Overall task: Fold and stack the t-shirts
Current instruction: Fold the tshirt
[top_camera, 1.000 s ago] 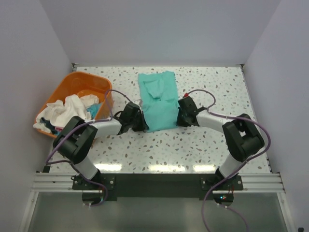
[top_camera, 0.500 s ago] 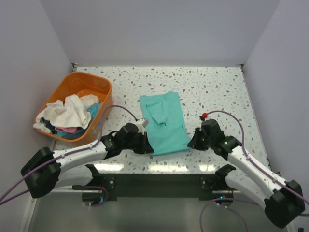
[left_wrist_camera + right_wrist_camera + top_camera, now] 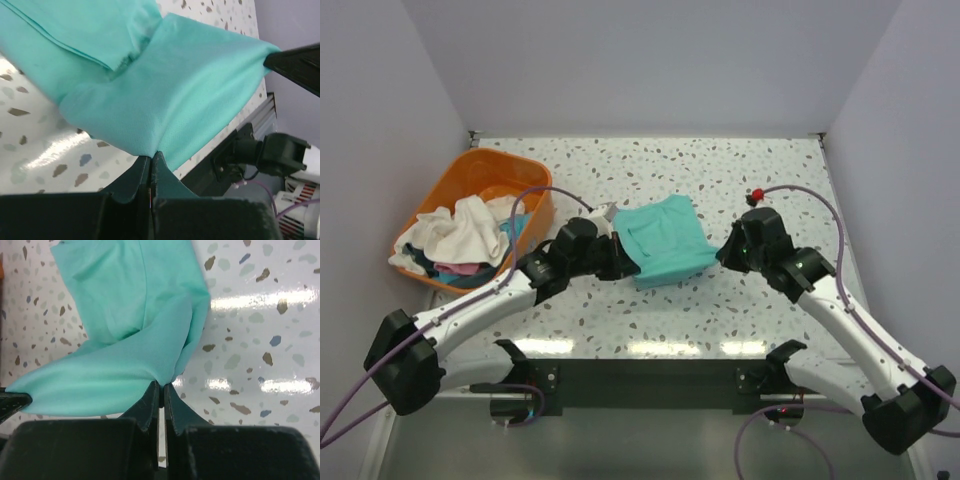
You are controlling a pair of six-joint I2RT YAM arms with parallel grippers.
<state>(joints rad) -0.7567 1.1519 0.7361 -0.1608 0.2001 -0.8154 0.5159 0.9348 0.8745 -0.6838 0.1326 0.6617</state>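
On the speckled table (image 3: 770, 170), right of the orange laundry basket (image 3: 470, 158), the teal t-shirt (image 3: 665, 240) lay half-lifted by its near hem. The left gripper (image 3: 151, 165) and right gripper (image 3: 161, 390) each pinched a corner, seemingly by a thin bite. Uneven pulling could slip one free and skew the fold.

The t-shirt (image 3: 665, 240) is plain teal-green, 1 flat shade with no print. The table (image 3: 770, 170) is white, speckled with grey, brown and bluish flecks. The basket (image 3: 485, 165) is bright orange; the clothes (image 3: 460, 225) in it are mostly white, with bits of pink and blue. The 2 arms (image 3: 480, 300) are white with black joints, and the left gripper (image 3: 151, 162) and right gripper (image 3: 161, 390) are black. The cables (image 3: 548, 189) are purple, with 1 red knob (image 3: 757, 193) on the right arm's cable. The walls (image 3: 650, 60) are pale lilac-grey.
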